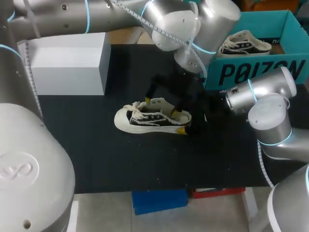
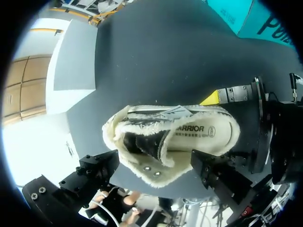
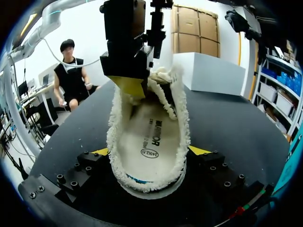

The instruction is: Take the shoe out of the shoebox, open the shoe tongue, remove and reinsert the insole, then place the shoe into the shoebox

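A black and cream shoe (image 1: 152, 118) with fleece lining lies on its sole on the black mat, toe to the left. My right gripper (image 1: 184, 122) holds its heel, one yellow tip pressed on each side. In the right wrist view the heel (image 3: 149, 175) sits between those tips and the printed insole (image 3: 151, 139) shows inside. My left gripper (image 1: 161, 106) hangs open just above the shoe's mouth, a finger on each side of the tongue. Its view looks down on the shoe (image 2: 165, 142), and one of its fingers (image 3: 129, 85) shows by the tongue. The teal shoebox (image 1: 256, 72) stands at the back right.
A second shoe (image 1: 244, 43) lies inside the shoebox. A white box (image 1: 67, 63) stands at the back left of the mat. The mat's front edge (image 1: 159, 186) runs below the shoe, with bare mat in front and to the left.
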You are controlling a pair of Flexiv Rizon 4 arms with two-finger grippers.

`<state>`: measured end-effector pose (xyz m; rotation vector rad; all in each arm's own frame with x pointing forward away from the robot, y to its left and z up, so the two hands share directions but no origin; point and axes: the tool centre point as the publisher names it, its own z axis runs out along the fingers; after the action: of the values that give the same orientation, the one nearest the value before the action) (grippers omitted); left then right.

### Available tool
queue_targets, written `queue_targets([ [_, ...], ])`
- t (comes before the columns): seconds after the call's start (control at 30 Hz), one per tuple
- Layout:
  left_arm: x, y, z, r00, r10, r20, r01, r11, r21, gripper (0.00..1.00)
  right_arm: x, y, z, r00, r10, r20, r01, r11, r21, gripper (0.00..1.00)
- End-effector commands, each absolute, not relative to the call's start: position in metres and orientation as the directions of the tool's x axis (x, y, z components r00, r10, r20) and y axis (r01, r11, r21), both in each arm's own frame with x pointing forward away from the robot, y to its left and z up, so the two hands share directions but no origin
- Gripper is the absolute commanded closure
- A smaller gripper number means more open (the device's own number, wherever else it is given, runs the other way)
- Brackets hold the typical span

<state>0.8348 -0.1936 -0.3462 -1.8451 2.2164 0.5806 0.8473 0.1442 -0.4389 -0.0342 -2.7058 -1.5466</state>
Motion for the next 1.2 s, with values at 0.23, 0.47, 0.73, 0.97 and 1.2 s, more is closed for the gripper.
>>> queue_targets([
  [0.23, 0.838, -0.178, -0.361, -0.19, -0.858, -0.478, -0.978, 0.122, 0.171, 0.03, 0.846, 0.147, -0.443, -0.999, 0.009, 0.033, 0.033, 0.509, 0.86, 1.0],
  [0.47, 0.835, -0.165, -0.365, -0.191, -0.827, -0.529, -0.979, 0.118, 0.168, 0.57, 0.846, 0.147, -0.443, -0.999, 0.009, 0.033, 0.033, 0.509, 0.86, 1.0],
  [0.73, 0.837, -0.16, -0.366, -0.192, -0.811, -0.553, -0.978, 0.108, 0.181, 1.0, 0.846, 0.147, -0.443, -0.999, 0.009, 0.033, 0.033, 0.509, 0.86, 1.0],
  [0.97, 0.838, -0.166, -0.357, -0.198, -0.822, -0.535, -0.978, 0.125, 0.169, 1.0, 0.846, 0.147, -0.443, -0.999, 0.009, 0.033, 0.033, 0.509, 0.86, 1.0],
  [1.2, 0.842, -0.168, -0.34, -0.187, -0.841, -0.508, -0.981, 0.138, 0.133, 1.0, 0.846, 0.147, -0.443, -0.999, 0.009, 0.033, 0.033, 0.509, 0.86, 1.0],
])
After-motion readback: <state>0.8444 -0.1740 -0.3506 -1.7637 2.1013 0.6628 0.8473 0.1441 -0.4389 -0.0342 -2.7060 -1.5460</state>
